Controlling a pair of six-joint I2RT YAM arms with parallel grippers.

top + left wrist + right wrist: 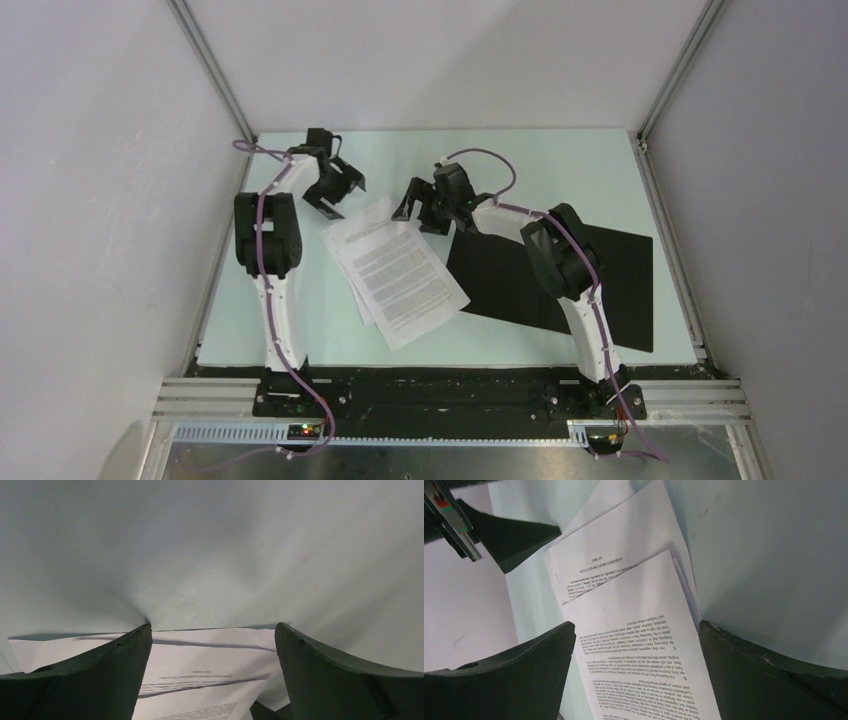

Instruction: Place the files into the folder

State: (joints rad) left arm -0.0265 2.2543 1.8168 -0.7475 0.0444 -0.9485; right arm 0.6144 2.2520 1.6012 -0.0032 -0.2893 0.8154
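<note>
Nearest, at the bottom of the top view, the two arm bases sit side by side. Above them, mid-frame on the pale table (520, 160), the files (400, 275) lie fanned in a loose stack, text up. Their lower right corner reaches the left edge of the folder (500, 280), which lies spread open, black side up, right of centre under the right arm. Farther up, the left gripper (335, 200) hangs over the sheets' top edge and the right gripper (418, 215) just right of it, both with jaws spread wide, holding nothing
</note>
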